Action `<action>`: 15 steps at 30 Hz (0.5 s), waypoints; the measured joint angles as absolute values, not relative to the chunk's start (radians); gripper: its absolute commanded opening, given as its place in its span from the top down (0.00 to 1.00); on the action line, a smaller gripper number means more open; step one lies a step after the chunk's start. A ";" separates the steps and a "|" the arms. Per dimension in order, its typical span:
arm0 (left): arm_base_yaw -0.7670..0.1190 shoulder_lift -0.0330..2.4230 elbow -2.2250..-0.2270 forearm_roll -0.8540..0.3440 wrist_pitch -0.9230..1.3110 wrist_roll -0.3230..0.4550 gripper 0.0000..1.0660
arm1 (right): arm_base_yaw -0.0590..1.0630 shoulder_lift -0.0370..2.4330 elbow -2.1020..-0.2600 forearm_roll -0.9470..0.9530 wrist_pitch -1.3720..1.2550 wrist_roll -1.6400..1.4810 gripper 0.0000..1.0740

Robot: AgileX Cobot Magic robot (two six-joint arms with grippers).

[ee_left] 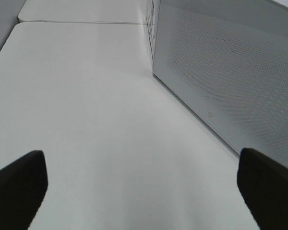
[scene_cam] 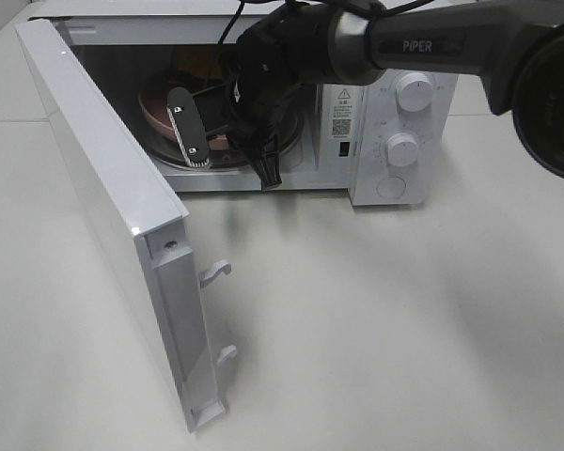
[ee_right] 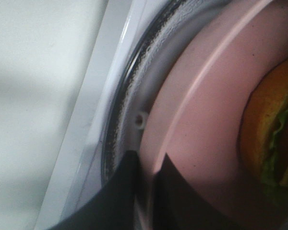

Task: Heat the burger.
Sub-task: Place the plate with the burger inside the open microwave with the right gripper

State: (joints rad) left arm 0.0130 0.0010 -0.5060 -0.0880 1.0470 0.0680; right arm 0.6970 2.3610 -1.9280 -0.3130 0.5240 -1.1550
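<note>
Inside the microwave [scene_cam: 395, 141], right gripper [ee_right: 146, 191] pinches the pink plate [ee_right: 201, 120], burger [ee_right: 273, 134] on it (over the turntable [ee_right: 125, 110]). Left gripper [ee_left: 141, 187] spread, idle. I've yet to release, shut door [scene_cam: 103, 188], start heating.

White box-shaped microwave oven [scene_cam: 437, 141]; its hinged white door [ee_left: 230, 72], fine grey dotted mesh. Inside it: round pink plate [ee_right: 206, 124]; small burger [ee_right: 264, 129], orange-tan bun, green filling.

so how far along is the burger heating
Done: the door is open and the plate with the burger is inside the microwave, over the turntable. In hand: the right claw is shut on the plate's rim. To do: release, withdraw, close the door, set the dials.
</note>
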 measured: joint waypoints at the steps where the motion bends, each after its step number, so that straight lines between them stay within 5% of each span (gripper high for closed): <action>1: 0.013 0.001 -0.506 -0.088 1.047 0.068 0.02 | 0.697 2.361 -1.930 -0.309 0.524 -1.162 1.00; 15: 0.013 0.001 -0.506 -0.088 1.047 0.068 0.02 | 0.699 2.380 -1.930 -0.293 0.532 -1.181 1.00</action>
State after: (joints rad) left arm 0.0130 0.0010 -0.5060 -0.0880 1.0470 0.0680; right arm 0.6990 2.3800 -1.9300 -0.2930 0.5320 -1.1810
